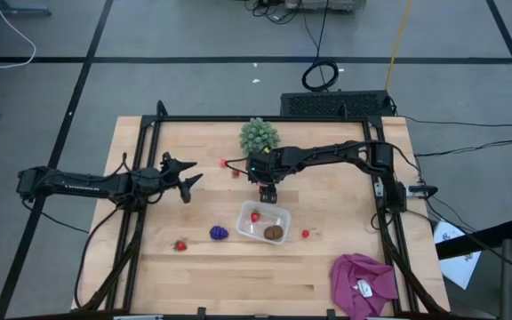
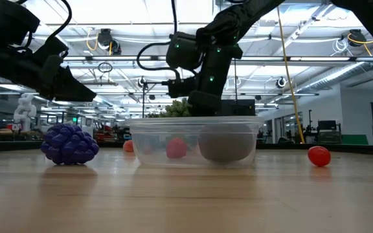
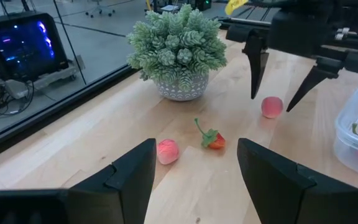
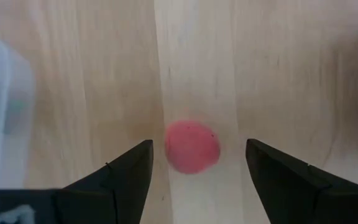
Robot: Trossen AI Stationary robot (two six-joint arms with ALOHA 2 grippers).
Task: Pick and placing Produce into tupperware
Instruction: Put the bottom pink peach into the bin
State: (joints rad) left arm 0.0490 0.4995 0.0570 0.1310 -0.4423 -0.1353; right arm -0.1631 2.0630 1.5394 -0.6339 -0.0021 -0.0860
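Note:
The clear tupperware [image 1: 281, 216] sits mid-table and holds a red piece [image 1: 255, 216] and a brown kiwi-like oval [image 1: 274, 233]. My right gripper [image 1: 268, 194] points down, open, just beyond the tupperware's far side. Its fingers stand on either side of a pink-red round piece [image 4: 191, 146] that lies on the wood, and they do not touch it. A purple grape cluster [image 1: 219, 233] and red pieces [image 1: 180, 245], [image 1: 306, 234] lie near the tupperware. Two more [image 3: 168, 151], [image 3: 213, 140] lie in front of my left gripper [image 1: 188, 178], which waits open at the left.
A green spiky plant in a pot [image 1: 260, 135] stands at the far edge, close behind the right gripper. A magenta cloth [image 1: 363, 283] lies at the near right corner. Bare wood stretches along the near edge.

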